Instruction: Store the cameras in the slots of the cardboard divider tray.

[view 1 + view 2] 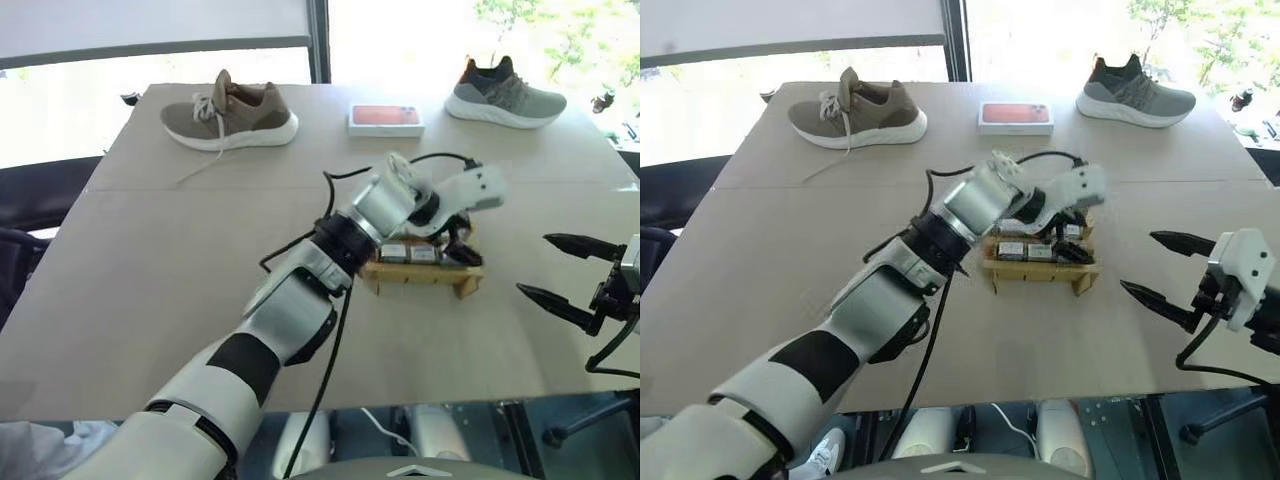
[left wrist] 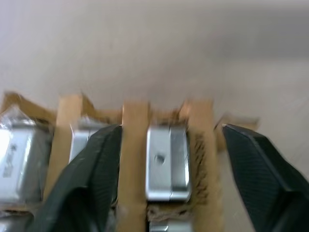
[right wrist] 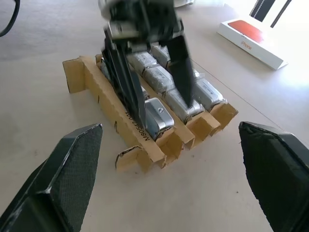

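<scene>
- The cardboard divider tray (image 1: 421, 276) sat near the middle of the tan worktop (image 1: 150, 290), toward the robot's right side.
- Silver-grey cameras (image 3: 159, 77) lay in rows between its upright strips, and one camera (image 2: 167, 163) sat in an end slot at the tray's edge.
- The left hand (image 3: 152, 99) hung over the tray, pointing down into it. Its two black fingers (image 2: 91, 169) stood wide apart, one on either side of that end camera and a divider strip, and they gripped nothing.
- The right hand (image 1: 556, 270) was held off to the right of the tray, well apart from it and raised clear of the worktop. Its fingers were spread wide and it was empty.
- At the far edge of the worktop lay a brown shoe (image 1: 229, 113), a grey shoe (image 1: 505, 95) and, between them, a flat white-sided box with a red top (image 1: 385, 119).
</scene>
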